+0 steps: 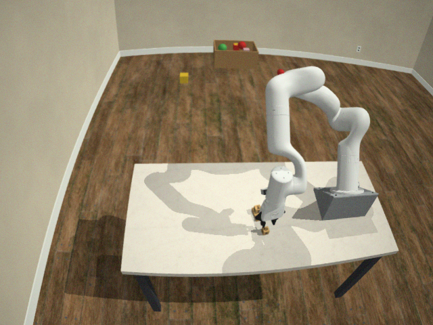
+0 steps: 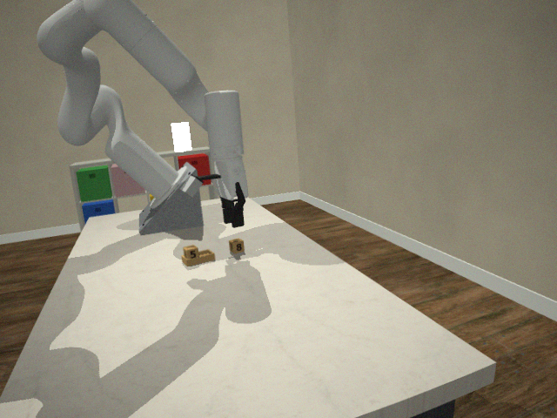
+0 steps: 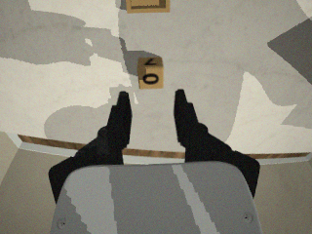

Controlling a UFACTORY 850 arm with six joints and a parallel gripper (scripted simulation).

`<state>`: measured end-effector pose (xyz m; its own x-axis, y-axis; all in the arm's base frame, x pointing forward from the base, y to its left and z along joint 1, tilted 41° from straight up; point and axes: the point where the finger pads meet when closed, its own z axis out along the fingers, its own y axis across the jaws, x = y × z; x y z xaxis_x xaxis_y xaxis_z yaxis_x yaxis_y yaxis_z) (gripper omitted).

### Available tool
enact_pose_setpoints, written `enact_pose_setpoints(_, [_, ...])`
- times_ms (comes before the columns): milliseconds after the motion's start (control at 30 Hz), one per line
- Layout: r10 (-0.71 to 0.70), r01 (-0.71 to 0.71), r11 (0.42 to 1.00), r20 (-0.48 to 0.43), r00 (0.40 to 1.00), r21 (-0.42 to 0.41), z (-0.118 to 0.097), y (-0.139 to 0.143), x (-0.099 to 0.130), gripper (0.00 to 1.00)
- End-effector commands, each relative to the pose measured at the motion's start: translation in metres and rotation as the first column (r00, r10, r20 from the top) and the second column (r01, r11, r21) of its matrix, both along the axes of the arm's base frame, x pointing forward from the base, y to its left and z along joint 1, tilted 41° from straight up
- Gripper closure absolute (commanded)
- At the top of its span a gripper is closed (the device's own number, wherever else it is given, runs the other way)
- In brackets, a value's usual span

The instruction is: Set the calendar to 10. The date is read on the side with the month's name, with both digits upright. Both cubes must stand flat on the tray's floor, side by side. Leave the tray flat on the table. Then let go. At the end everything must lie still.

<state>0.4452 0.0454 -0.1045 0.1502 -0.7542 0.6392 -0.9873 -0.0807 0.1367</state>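
claw (image 1: 268,222) (image 2: 233,223) (image 3: 152,101) hovering above table (image 1: 174,244) (image 2: 314,337) (image 3: 219,78), fingers part spread, pinching nothing, loose cube (image 1: 265,230) (image 2: 236,246) (image 3: 150,74) sitting at wrist view's 12 o'clock, tray (image 1: 256,214) (image 2: 200,259) (image 3: 147,9) lying beyond, "5" cube (image 1: 256,208) (image 2: 191,252) standing in it

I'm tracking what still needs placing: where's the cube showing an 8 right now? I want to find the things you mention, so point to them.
In the exterior view, the cube (image 1: 265,230) (image 2: 236,246) (image 3: 150,74) stands on the table, right of the tray (image 2: 204,258) and below the claw (image 1: 268,223) (image 2: 233,225) (image 3: 152,101).

This place looks like a playroom: there is a box of toys (image 1: 235,59) on wooden floor, and a shelf (image 2: 73,193) with coloured bins.
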Motion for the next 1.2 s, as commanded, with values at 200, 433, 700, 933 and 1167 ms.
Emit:
enact_pose_setpoints(200, [0.001,-0.001,1.0,0.002,1.0,0.001,-0.008,-0.007,0.0,0.53])
enact_pose_setpoints(433, [0.001,-0.001,1.0,0.002,1.0,0.001,-0.016,-0.014,0.0,0.53])
enact_pose_setpoints(700, [0.001,-0.001,1.0,0.002,1.0,0.001,-0.023,-0.019,0.0,0.53])
enact_pose_setpoints(933, [0.001,-0.001,1.0,0.002,1.0,0.001,-0.026,-0.022,-0.001,0.53])
enact_pose_setpoints(1167, [0.001,-0.001,1.0,0.002,1.0,0.001,-0.027,-0.022,-0.001,0.53])
